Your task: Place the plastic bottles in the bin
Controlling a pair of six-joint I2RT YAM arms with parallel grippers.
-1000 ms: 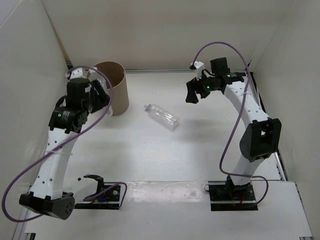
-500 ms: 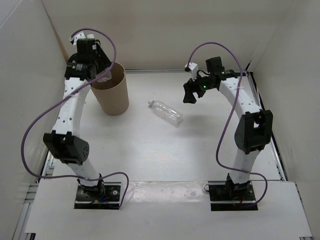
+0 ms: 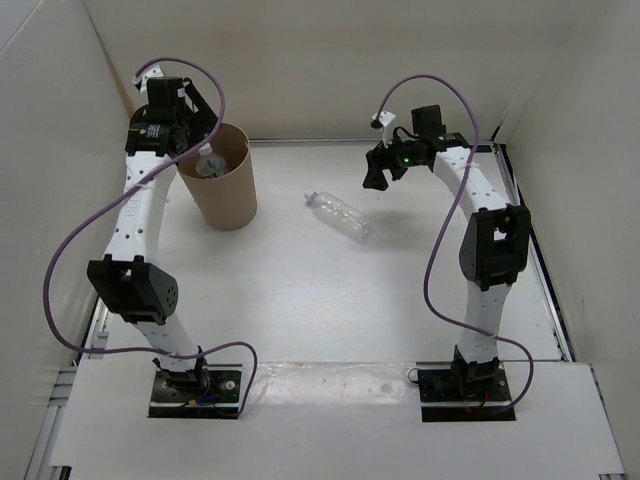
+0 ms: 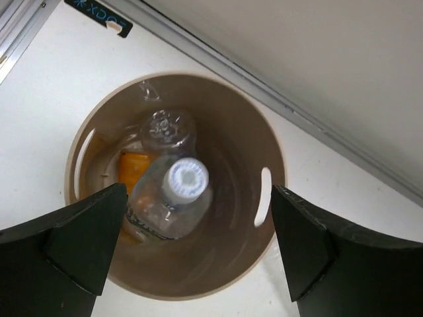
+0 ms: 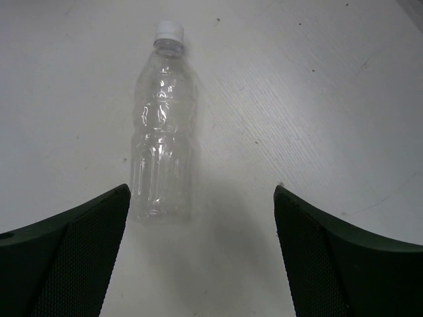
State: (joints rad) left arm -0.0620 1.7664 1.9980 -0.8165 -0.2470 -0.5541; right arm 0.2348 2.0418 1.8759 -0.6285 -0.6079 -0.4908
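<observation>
The bin (image 3: pixel 230 200) stands at the far left, a tan cylinder. My left gripper (image 3: pixel 193 140) hangs just over its rim, open. In the left wrist view the bin (image 4: pixel 248 142) holds three plastic bottles: a clear one with a white cap (image 4: pixel 175 198) leaning upright, another clear one (image 4: pixel 168 129) behind it, and an orange one (image 4: pixel 132 168) at the left wall. The left gripper (image 4: pixel 198 247) holds nothing. A plain clear bottle (image 3: pixel 340 215) lies on the table's middle. My right gripper (image 3: pixel 375 180) hovers open above and beyond it; the bottle (image 5: pixel 162 148) lies ahead of the right gripper (image 5: pixel 198 254), nearer its left finger.
White walls close in the table on the left, back and right. A metal rail (image 4: pixel 277 92) runs along the back wall just behind the bin. The bin has slot handles (image 4: pixel 265 196) in its side.
My left arm moved from beside the bin to above its rim and opened, and the bottle it carried now stands in the bin. The right arm moved farther back. The lying bottle drifted slightly right.
</observation>
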